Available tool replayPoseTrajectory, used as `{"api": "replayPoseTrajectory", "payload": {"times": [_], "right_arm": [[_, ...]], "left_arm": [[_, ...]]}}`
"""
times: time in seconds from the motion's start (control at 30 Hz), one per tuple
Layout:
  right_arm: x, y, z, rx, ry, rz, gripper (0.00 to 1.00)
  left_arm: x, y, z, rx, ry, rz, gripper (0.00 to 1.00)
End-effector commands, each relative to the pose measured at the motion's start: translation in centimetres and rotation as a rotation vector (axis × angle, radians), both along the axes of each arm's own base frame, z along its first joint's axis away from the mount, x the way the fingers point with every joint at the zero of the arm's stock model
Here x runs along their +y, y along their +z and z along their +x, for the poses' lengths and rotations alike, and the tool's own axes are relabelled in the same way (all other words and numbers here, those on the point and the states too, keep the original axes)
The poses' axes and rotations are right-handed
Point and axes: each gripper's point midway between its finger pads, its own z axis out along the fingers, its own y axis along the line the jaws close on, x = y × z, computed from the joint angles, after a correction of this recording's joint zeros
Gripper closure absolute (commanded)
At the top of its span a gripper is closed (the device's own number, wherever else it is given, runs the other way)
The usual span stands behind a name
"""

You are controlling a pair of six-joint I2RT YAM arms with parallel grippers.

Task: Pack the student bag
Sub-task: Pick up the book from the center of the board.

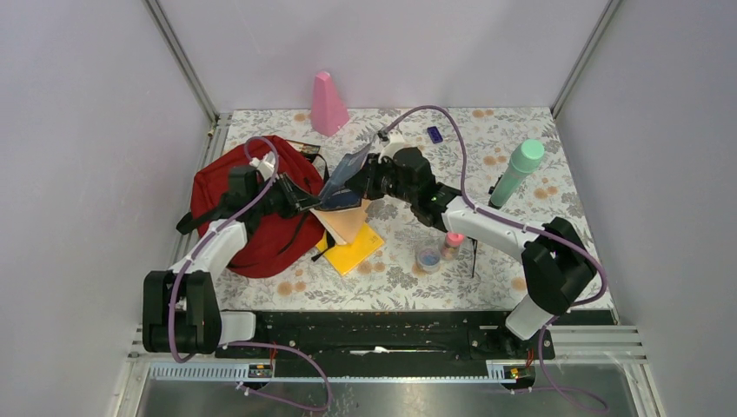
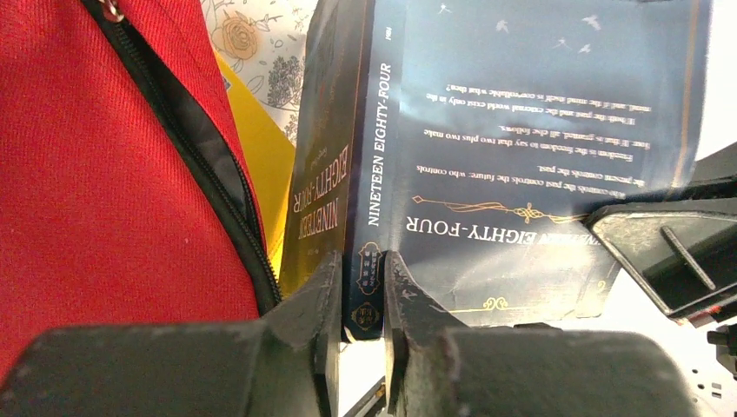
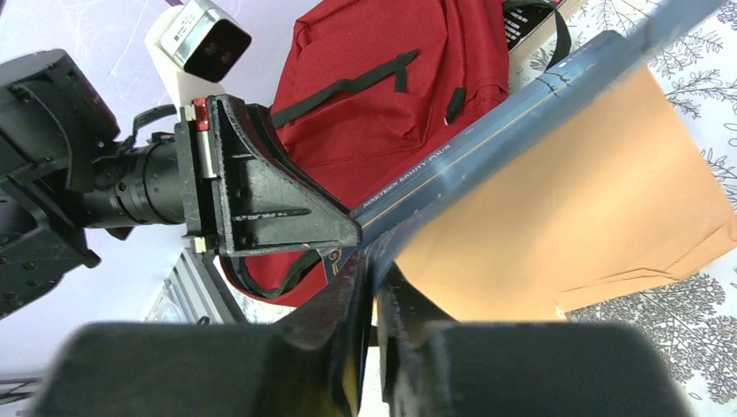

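Note:
The student bag (image 1: 235, 208) is a dark red backpack lying at the left of the table, its black zipper edge (image 2: 200, 148) just left of the book. A dark blue paperback titled Nineteen Eighty-Four (image 1: 343, 178) hangs tilted above the table between both arms. My left gripper (image 2: 361, 295) is shut on the head of the book's spine (image 2: 369, 174), right beside the bag (image 2: 87, 174). My right gripper (image 3: 372, 287) pinches the cover edge of the book (image 3: 487, 148) from the other side, jaws almost together. The bag (image 3: 374, 104) lies behind the book in that view.
A tan envelope (image 1: 348, 221) and a yellow folder (image 1: 352, 250) lie under the book. A pink cone (image 1: 328, 104), a small blue item (image 1: 434, 134) and a green bottle (image 1: 520, 171) stand further back. A small jar (image 1: 428, 257) and a pink-capped bottle (image 1: 453, 243) sit near the right arm.

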Motion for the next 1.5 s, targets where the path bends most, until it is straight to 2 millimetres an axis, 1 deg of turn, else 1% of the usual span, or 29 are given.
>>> {"api": "replayPoseTrajectory", "payload": {"times": [0.0, 0.07, 0.1, 0.17, 0.23, 0.33, 0.47, 0.53, 0.63, 0.73, 0.77, 0.83, 1.07, 1.2, 1.33, 1.47], "right_arm": [[-0.3, 4.5, -0.4, -0.088, -0.03, 0.105, 0.76], [-1.1, 3.5, -0.3, -0.062, -0.072, 0.086, 0.51], [-1.5, 2.9, -0.2, -0.047, -0.092, 0.073, 0.36], [-2.2, 1.8, -0.3, -0.019, -0.123, 0.054, 0.23], [-2.7, 0.9, -0.6, 0.01, -0.142, 0.048, 0.18], [-2.9, 0.3, -0.8, 0.042, -0.155, 0.061, 0.14], [-2.3, 0.1, -0.9, 0.073, -0.143, 0.097, 0.09], [-1.6, 0.7, -1.2, 0.078, -0.113, 0.138, 0.07], [-0.4, 2.0, -1.7, 0.087, -0.055, 0.227, 0.04], [0.9, 3.9, -2.3, 0.075, 0.018, 0.331, 0.0], [1.2, 4.7, -2.4, 0.063, 0.038, 0.369, 0.0], [1.6, 5.7, -2.6, 0.063, 0.061, 0.43, 0.0], [1.7, 8.0, -2.9, 0.025, 0.087, 0.494, 0.0], [1.8, 9.4, -3.1, 0.001, 0.111, 0.515, 0.0], [1.4, 12.3, -3.9, -0.062, 0.137, 0.557, 0.0], [1.1, 14.1, -4.2, -0.097, 0.148, 0.571, 0.0]], "left_arm": [[-0.4, 4.6, 0.3, -0.18, -0.042, 0.004, 1.0], [-0.4, 6.6, 0.0, -0.275, -0.04, 0.002, 1.0], [-0.3, 7.6, -0.2, -0.32, -0.032, 0.003, 1.0], [0.1, 9.1, -0.4, -0.389, -0.003, 0.013, 1.0], [0.5, 10.3, -0.7, -0.442, 0.023, 0.034, 1.0], [1.3, 12.0, -1.1, -0.514, 0.072, 0.06, 1.0], [1.6, 14.8, -2.2, -0.613, 0.097, 0.054, 1.0], [1.5, 16.4, -2.9, -0.661, 0.098, 0.032, 1.0], [1.4, 18.7, -4.1, -0.716, 0.1, -0.01, 1.0], [1.2, 20.7, -5.0, -0.755, 0.097, -0.046, 1.0], [1.1, 21.5, -5.3, -0.772, 0.095, -0.056, 1.0], [1.0, 22.6, -6.0, -0.796, 0.089, -0.076, 1.0], [0.4, 26.7, -8.5, -0.878, 0.061, -0.175, 1.0], [0.3, 28.9, -9.6, -0.927, 0.046, -0.191, 1.0], [0.1, 31.5, -11.1, -0.983, 0.022, -0.229, 1.0], [0.0, 33.4, -12.3, -1.018, 0.017, -0.291, 1.0]]}}
